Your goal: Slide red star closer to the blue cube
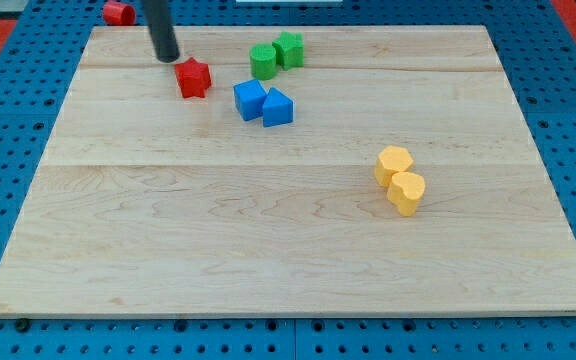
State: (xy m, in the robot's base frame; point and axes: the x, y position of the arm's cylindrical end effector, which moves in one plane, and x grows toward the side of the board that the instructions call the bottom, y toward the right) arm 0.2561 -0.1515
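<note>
The red star (pixel 194 77) lies on the wooden board near the view's top left. The blue cube (pixel 249 99) sits a short way to its lower right, touching a second blue block (pixel 278 107) with a sloped top. My tip (pixel 168 56) is just up and left of the red star, close to it or touching it; I cannot tell which.
A green cylinder (pixel 263 61) and a green star-like block (pixel 289 49) stand above the blue blocks. Two yellow blocks (pixel 393 164) (pixel 406 192) touch at the right of centre. A red block (pixel 119 12) lies off the board at the top left. The wooden board (pixel 268 240) rests on a blue pegboard.
</note>
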